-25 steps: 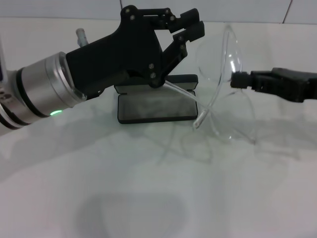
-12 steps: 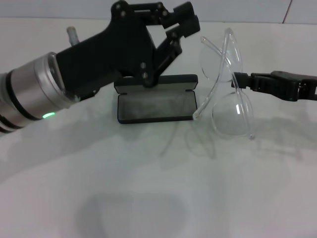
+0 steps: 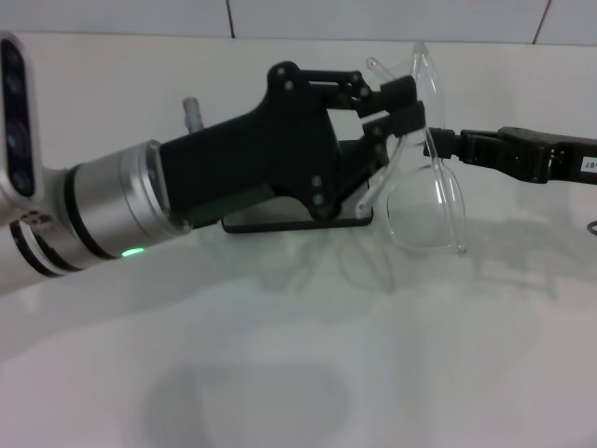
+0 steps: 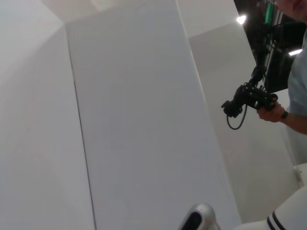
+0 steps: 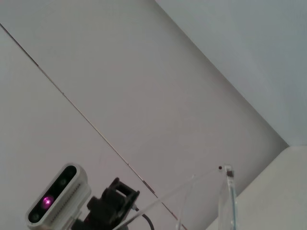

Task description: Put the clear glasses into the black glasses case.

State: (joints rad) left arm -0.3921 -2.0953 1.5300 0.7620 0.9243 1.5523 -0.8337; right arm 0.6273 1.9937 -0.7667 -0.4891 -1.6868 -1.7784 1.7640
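glasses (image 3: 431,191) hanging in the air, right of the case | right gripper (image 3: 446,147) pinching them at the middle | left gripper (image 3: 403,105) nearly shut, moving against a temple arm, likely to fold it | case (image 3: 280,222) lying mostly hidden behind the left arm

I'm looking down at a plain white table (image 3: 298,373) with a glossy top that runs back to a tiled white wall. The only thing I can see lying on it is the black glasses case (image 3: 280,222), toward the far middle, mostly hidden, just its near edge showing dark against the white.
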